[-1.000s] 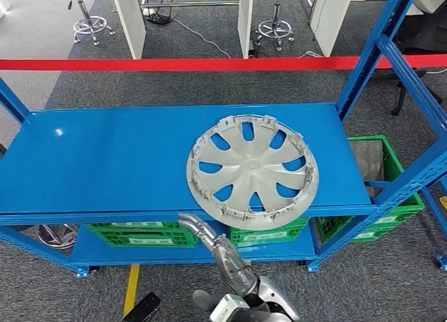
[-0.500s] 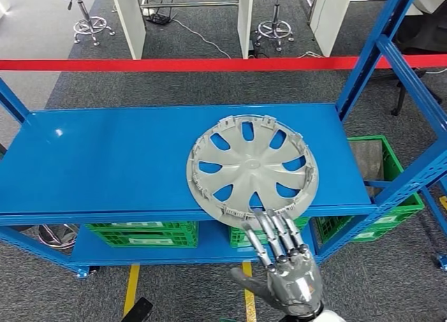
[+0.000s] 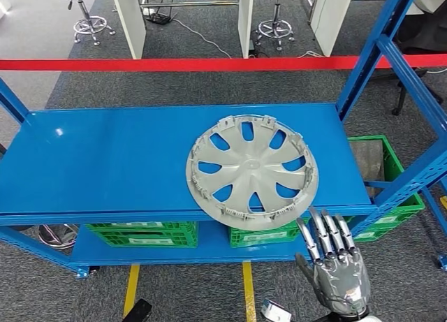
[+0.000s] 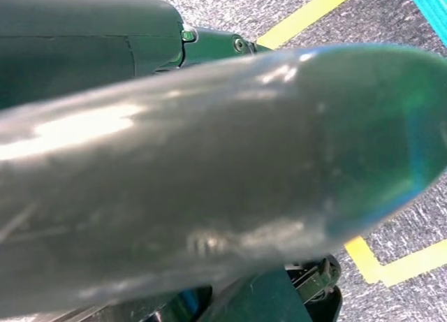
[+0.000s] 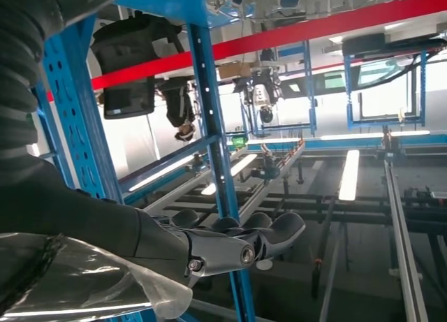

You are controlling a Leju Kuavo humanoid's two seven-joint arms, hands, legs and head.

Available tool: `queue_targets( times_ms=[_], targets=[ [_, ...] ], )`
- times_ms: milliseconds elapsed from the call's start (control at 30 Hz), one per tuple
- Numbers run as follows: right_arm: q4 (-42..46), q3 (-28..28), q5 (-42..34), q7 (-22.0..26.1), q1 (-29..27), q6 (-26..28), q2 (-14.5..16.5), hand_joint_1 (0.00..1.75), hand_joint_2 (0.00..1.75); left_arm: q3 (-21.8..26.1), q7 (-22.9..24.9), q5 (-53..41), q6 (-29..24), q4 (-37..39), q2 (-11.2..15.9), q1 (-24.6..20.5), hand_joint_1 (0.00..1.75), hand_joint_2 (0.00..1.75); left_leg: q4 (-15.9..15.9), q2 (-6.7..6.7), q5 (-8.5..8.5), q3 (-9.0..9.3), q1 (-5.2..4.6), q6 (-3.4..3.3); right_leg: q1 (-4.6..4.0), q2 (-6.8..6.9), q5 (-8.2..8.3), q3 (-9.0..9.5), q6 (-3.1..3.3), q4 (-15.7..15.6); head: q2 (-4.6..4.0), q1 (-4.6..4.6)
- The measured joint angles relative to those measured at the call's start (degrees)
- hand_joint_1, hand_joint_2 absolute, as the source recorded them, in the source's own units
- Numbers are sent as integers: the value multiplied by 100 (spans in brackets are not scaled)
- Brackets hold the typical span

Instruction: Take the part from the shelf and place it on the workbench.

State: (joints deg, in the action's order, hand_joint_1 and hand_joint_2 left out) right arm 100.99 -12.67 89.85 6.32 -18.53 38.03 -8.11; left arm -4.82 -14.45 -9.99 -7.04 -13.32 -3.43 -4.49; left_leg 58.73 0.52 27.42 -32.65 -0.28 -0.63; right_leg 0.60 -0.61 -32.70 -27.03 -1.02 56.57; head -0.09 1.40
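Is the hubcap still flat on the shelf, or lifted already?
Flat on the shelf. The hubcap rests on the blue shelf, near edge overhanging slightly; the right robot hand is open below it, not touching.

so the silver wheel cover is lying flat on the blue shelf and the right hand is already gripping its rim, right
Not quite. The silver wheel cover does lie flat on the blue shelf, but the right hand is not gripping its rim. In the head view the hand is open, fingers apart, below and in front of the shelf edge, holding nothing.

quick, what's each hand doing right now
Right hand: open, fingers spread, holding nothing, just in front of the shelf edge near the wheel cover.
Left hand: cannot be told; the left wrist view is blurred.
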Motion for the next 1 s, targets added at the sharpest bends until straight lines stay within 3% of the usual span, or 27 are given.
queue_targets(
  times_ms=[100,267,367,633,1000],
  targets=[
    [-3,-21,2,-293,-1,-56,-42,0,175,16,2,-1,3,1,-15,2,0,0,-1,0,0,0,1,0,-1,0,-1,-15,0,0,0,0],
    [-67,-644,-3,-2010,128,-327,-487,0,175,56,50,-46,46,1,-25,20,0,0,-1,1,0,0,0,0,1,1,-1,-19,0,0,0,-2],
    [-203,-1054,-152,-2451,209,-364,-681,0,175,66,63,-81,64,2,-23,40,0,0,-1,1,0,-1,-3,0,2,1,-1,-12,-1,0,0,-1],
    [-898,-1297,-909,-2231,668,-508,-793,0,175,98,84,-152,107,16,-10,75,0,0,0,0,-2,1,-2,0,1,0,2,23,0,0,0,0],
    [-1698,-1182,-893,-1889,1044,-671,-791,0,175,122,144,-269,122,19,9,105,0,0,0,1,-2,0,-2,0,1,1,1,30,0,1,0,-1]
  ],
)
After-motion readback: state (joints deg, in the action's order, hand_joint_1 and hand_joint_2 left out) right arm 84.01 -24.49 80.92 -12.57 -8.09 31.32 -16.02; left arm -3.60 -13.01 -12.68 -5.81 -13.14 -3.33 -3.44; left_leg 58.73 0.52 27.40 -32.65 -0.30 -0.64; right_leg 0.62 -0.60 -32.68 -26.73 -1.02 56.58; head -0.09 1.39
